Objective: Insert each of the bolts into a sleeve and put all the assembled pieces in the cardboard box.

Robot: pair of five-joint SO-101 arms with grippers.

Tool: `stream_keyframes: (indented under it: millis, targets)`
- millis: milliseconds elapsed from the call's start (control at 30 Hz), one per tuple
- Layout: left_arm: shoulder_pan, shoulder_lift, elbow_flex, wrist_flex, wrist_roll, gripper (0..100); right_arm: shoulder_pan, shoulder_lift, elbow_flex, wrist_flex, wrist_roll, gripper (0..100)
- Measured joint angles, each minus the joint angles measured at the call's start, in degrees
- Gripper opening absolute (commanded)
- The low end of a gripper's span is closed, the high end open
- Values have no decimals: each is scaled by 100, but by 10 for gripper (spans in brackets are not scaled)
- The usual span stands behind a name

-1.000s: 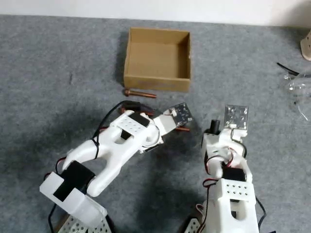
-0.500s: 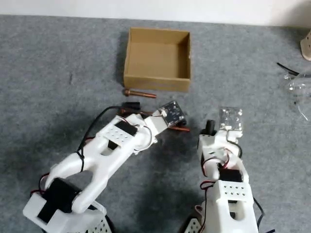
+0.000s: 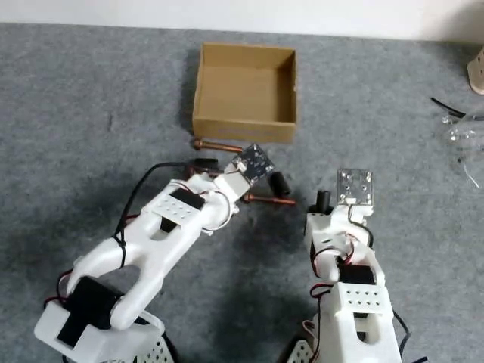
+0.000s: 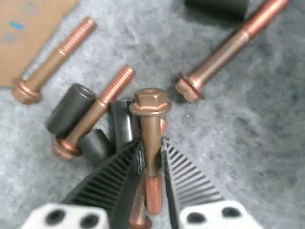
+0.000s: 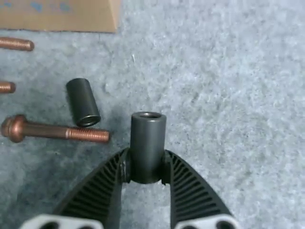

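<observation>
My left jaws are clenched on the shank of a copper-coloured bolt with a hexagonal flanged head (image 4: 150, 125). It is held above the grey carpeted worktop (image 3: 76, 113), a short way out from the arm-facing wall of the open brown cardboard box (image 3: 242, 130). The head points away from my wrist and the threaded end lies back between the jaws. My right jaws grasp a black cylindrical metal sleeve (image 5: 147, 138) around its near half, with the open bore facing outward. It sits farther from the box, off its right-hand corner. Bolt and sleeve are held apart, so I judge the step in hand to be the insertion. Procedure: only the threaded end will enter the bore, so first turn the left wrist until that end faces the sleeve. If the jaws cover too much thread, re-seat the bolt nearer its head. Bring both axes onto one line before closing the gap. Advance slowly, because the thread is likely to catch on the bore rim if tilted. Keep both grips firm until the flange meets the sleeve. Work above the other copper bolts (image 3: 215, 144) and the spare black sleeves (image 3: 280, 182) lying in front of the box, to avoid scattering them.
</observation>
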Motion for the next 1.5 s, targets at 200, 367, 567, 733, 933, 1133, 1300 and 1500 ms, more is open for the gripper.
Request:
stream_keyframes:
  millis: [200,367,567,733,933,1133,1300,1500]
  targets:
    - [0,0,0,-18,9,6,0,0,0,0,0,4]
    - [0,0,0,-18,9,6,0,0,0,-35,0,4]
    - [0,0,79,-149,9,6,0,0,44,-105,0,4]
    - [0,0,79,-167,18,6,-9,0,44,-123,0,4]
    - [-211,-70,79,-167,545,6,-9,0,44,-123,0,4]
    - [-774,-1169,721,-484,1169,6,-18,0,44,-123,0,4]
    - [-738,-2479,1591,-826,1213,6,-413,0,44,-123,0,4]
    - [-738,-3912,2286,-888,1213,6,-668,0,44,-123,0,4]
